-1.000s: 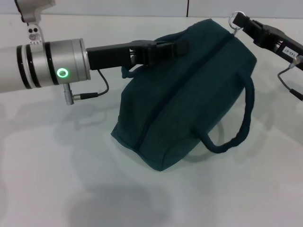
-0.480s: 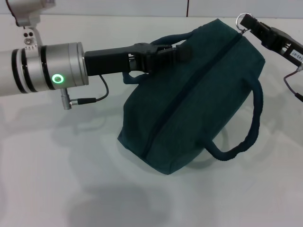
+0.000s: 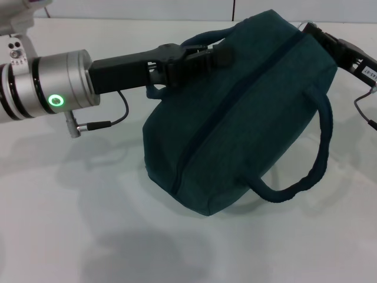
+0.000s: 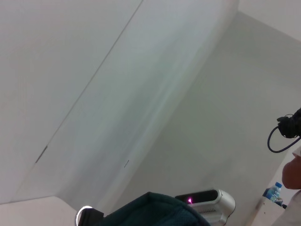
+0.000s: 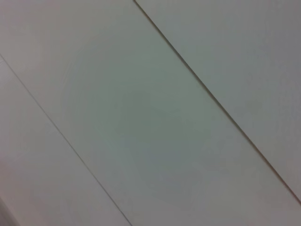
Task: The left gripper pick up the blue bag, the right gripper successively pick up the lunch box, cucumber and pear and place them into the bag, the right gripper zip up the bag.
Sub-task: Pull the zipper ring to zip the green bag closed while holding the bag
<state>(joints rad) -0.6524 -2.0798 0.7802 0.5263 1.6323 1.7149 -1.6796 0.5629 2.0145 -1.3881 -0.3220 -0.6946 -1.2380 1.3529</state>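
The blue bag (image 3: pixel 247 118) hangs tilted above the white table, its zipper seam (image 3: pixel 224 112) running shut along the top. My left gripper (image 3: pixel 206 59) reaches in from the left and is shut on the bag's fabric beside the far handle. At the bag's far right end my right gripper (image 3: pixel 315 32) is shut on the zipper pull. The near handle (image 3: pixel 309 168) droops free. In the left wrist view the top of the bag (image 4: pixel 155 209) and the silver ring pull (image 4: pixel 83 216) show. The lunch box, cucumber and pear are out of view.
The white table (image 3: pixel 70 224) spreads under and around the bag, with the bag's shadow on it. The left arm's cable (image 3: pixel 106 121) dangles below its silver joint. The right wrist view shows only pale wall panels.
The bag has risen and shifted right, looming larger. The right gripper has moved right with the pull, and the ring is now mostly hidden behind the bag. The left arm's joint has drifted left.
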